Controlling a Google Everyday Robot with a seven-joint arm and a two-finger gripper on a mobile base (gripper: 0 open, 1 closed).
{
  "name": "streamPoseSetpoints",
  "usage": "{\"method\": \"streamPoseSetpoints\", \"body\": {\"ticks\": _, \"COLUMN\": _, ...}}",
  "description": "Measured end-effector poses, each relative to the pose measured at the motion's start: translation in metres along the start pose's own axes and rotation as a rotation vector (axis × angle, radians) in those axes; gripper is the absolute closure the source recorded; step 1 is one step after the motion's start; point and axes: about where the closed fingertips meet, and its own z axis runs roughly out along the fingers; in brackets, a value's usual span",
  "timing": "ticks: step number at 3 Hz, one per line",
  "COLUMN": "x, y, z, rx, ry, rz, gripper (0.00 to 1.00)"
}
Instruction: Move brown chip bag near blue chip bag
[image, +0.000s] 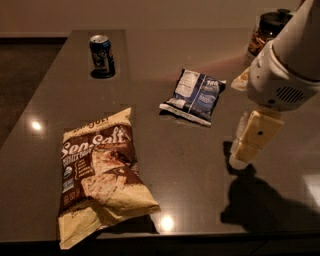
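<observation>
The brown chip bag (100, 175) lies flat at the front left of the dark table (165, 145), its white "Sea Salt" lettering facing up and its cream edges crinkled. The blue chip bag (195, 95) lies flat near the table's middle, label panel up, well apart from the brown bag. My gripper (246, 150) hangs from the white arm at the right, well above the table. It is right of and below the blue bag and far right of the brown bag. It holds nothing that I can see.
A blue soda can (102, 55) stands upright at the back left. A jar with a dark lid (267, 32) stands at the back right behind the arm. The table's front edge runs along the bottom, and its left edge borders dark floor.
</observation>
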Motion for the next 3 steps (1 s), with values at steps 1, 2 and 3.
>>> {"method": "streamPoseSetpoints", "body": {"ticks": 1, "x": -0.0165, "y": 0.0204, "z": 0.0169, "rx": -0.034, "ry": -0.042, "rz": -0.014, "gripper": 0.00}}
{"method": "streamPoseSetpoints", "body": {"ticks": 2, "x": -0.0183, "y": 0.0235, "z": 0.0214, "rx": -0.042, "ry": -0.048, "rz": -0.014, "gripper": 0.00}}
{"method": "streamPoseSetpoints", "body": {"ticks": 3, "x": -0.0197, "y": 0.0251, "z": 0.0201, "rx": -0.048, "ry": -0.066, "rz": 0.002, "gripper": 0.00}}
